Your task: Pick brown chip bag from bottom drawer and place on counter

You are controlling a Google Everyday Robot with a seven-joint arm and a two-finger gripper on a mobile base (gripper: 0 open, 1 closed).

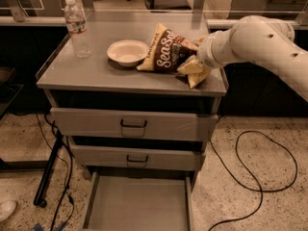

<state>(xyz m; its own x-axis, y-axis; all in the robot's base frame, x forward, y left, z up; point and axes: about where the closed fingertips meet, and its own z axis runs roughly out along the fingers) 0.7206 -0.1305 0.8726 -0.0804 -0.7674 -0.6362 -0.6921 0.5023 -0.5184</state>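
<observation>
The brown chip bag [167, 54] lies on the counter [96, 71], its left edge leaning on a white bowl [127, 52]. My gripper [187, 77] sits at the bag's right end, low over the counter's right side, on the white arm coming in from the right. Its two cream fingers [190, 66] stand apart on either side of the bag's end, with the bag between them. The bottom drawer [137, 206] is pulled out at floor level, and its grey floor is bare.
A clear water bottle [77, 28] stands at the counter's back left. The two upper drawers [132, 124] with black handles are shut. A black cable [255, 177] loops on the floor to the right, and a black stand leg [48, 172] with cords is on the left.
</observation>
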